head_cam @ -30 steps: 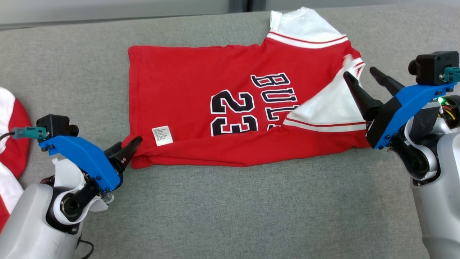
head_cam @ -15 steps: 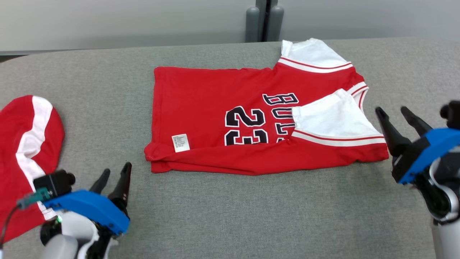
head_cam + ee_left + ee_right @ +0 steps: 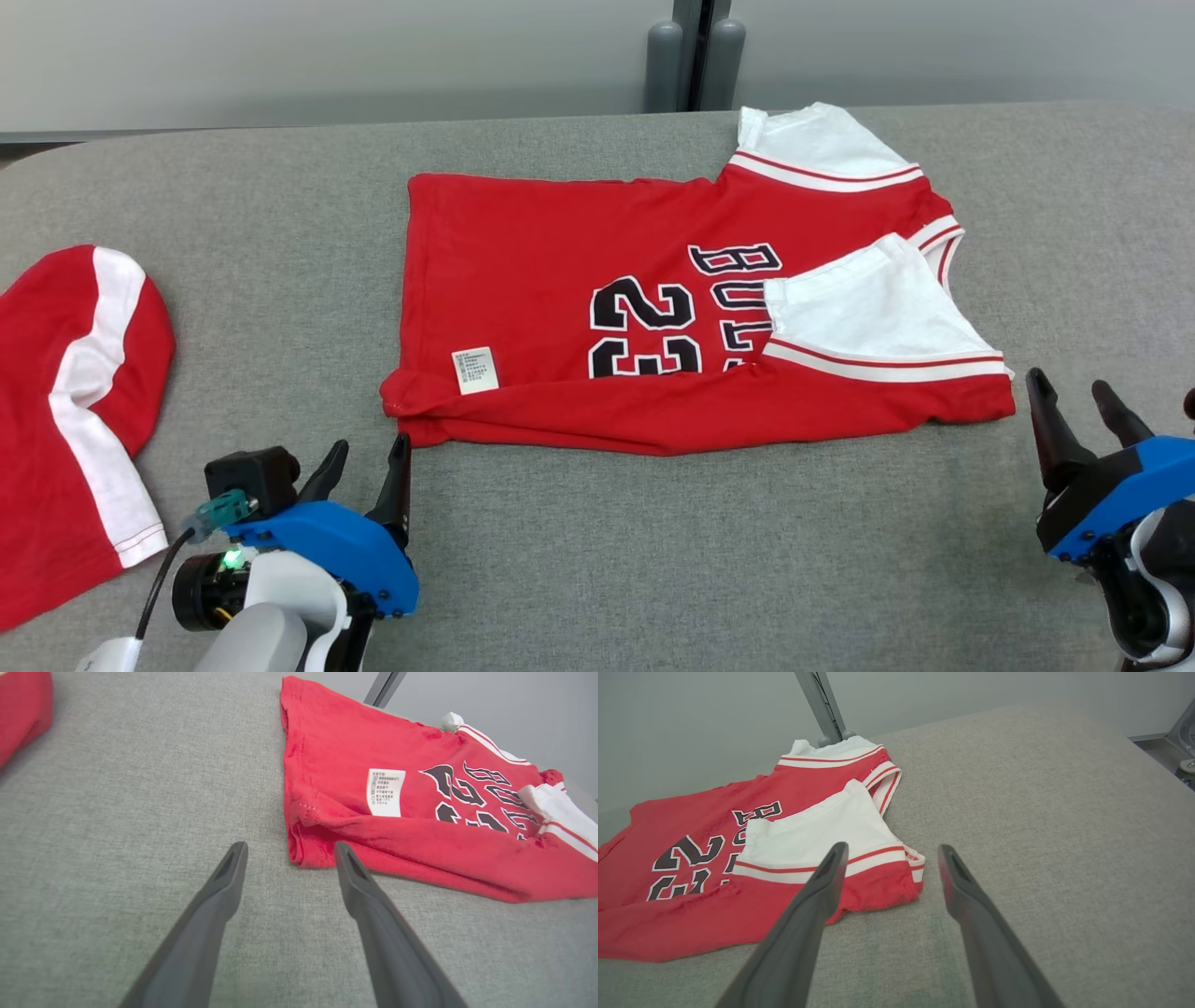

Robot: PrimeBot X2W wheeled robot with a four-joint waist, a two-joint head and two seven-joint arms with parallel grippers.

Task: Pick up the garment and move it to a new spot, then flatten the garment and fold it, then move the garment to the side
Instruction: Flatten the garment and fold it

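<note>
The garment (image 3: 597, 299) is a red jersey with white sleeves and a black "23", lying folded lengthwise on the grey table (image 3: 653, 560). Its near edge is doubled over, with a white label (image 3: 474, 370) facing up. My left gripper (image 3: 370, 450) stands open just short of the garment's near left corner (image 3: 303, 854), touching nothing. At the lower right my right gripper (image 3: 1069, 390) is open too, beside the sleeve end (image 3: 878, 882). The left wrist view shows the left gripper (image 3: 289, 847) and the right wrist view the right gripper (image 3: 892, 848), both empty.
Another red and white garment (image 3: 75, 411) lies at the table's left edge. A grey post (image 3: 693, 51) stands behind the table against a pale wall. Bare grey cloth stretches along the near side and to the right.
Both grippers have drawn back from the garment's ends toward me, still open wide. The head camera has tilted, so the garment sits lower and more of the wall shows.
</note>
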